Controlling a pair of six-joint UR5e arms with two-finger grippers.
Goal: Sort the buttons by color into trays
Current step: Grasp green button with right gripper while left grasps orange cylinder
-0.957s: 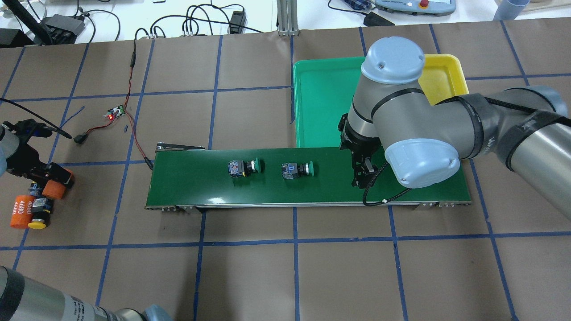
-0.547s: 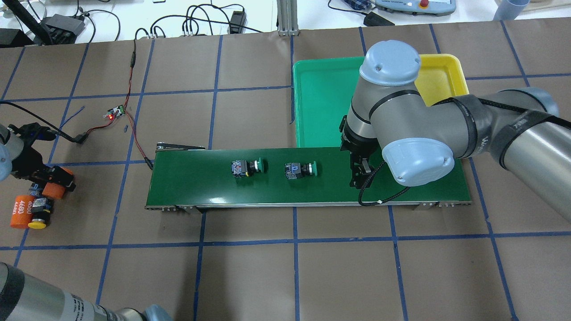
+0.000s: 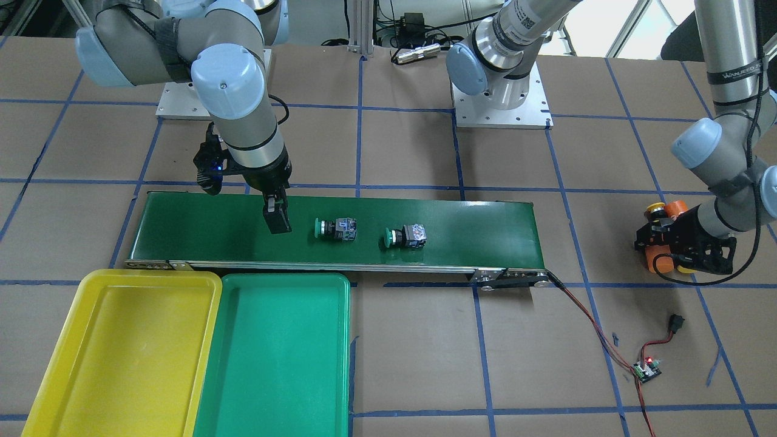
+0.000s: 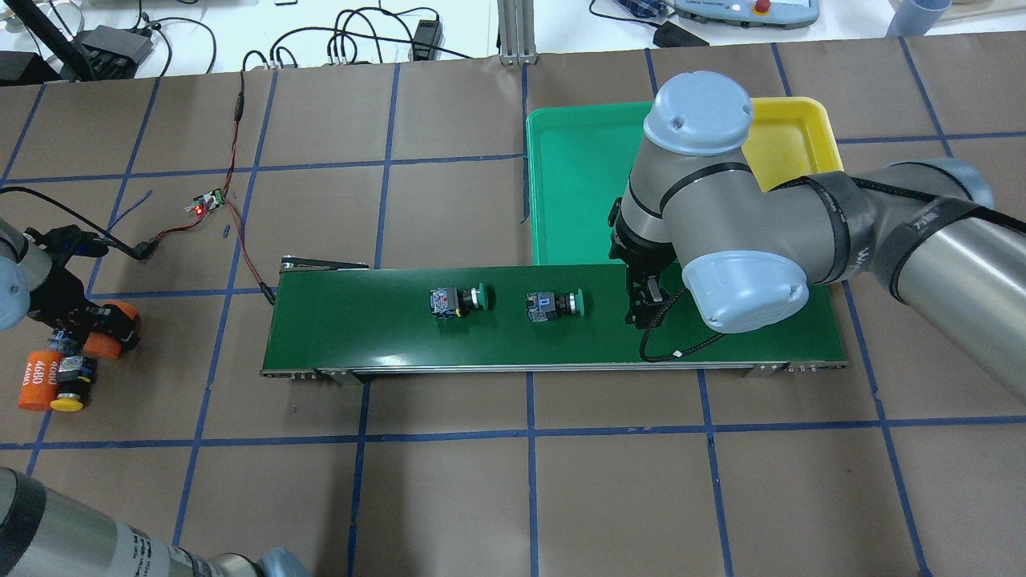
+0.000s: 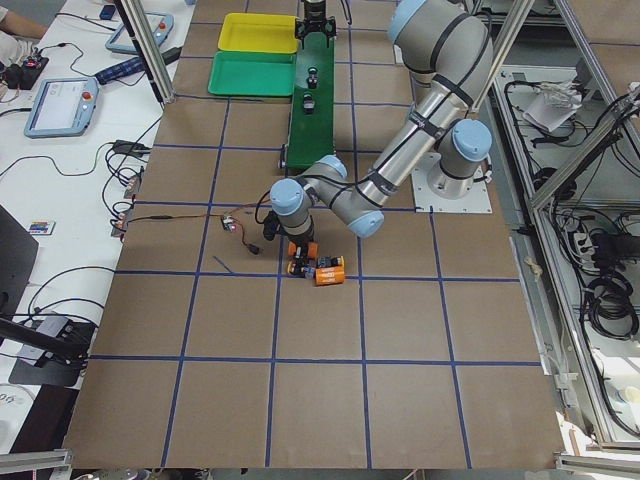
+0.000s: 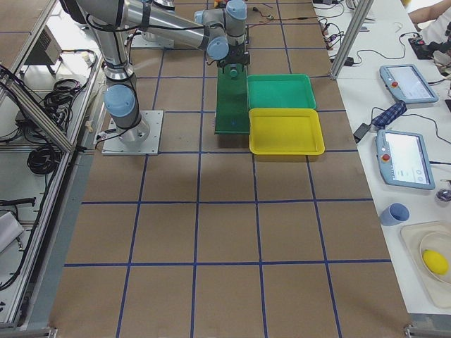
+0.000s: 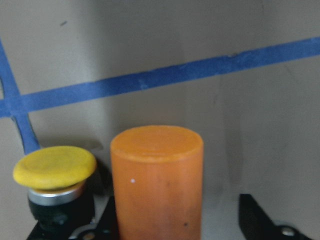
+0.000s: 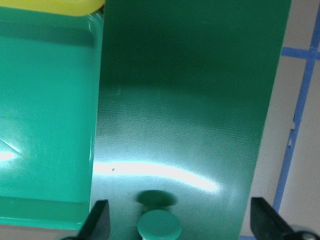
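Right gripper point(image 4: 641, 308), jaws apart, hovers over the belt point(image 4: 361, 328) near a green button point(image 4: 555, 305); left gripper point(image 4: 94, 330), jaws apart, straddles an orange cylinder point(image 7: 156, 182).

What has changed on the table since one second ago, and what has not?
Both green buttons rode the belt toward the open right gripper, which edged slightly toward them. Nothing was grasped or released. The left gripper, orange cylinders, yellow button, green tray and yellow tray stayed roughly put.
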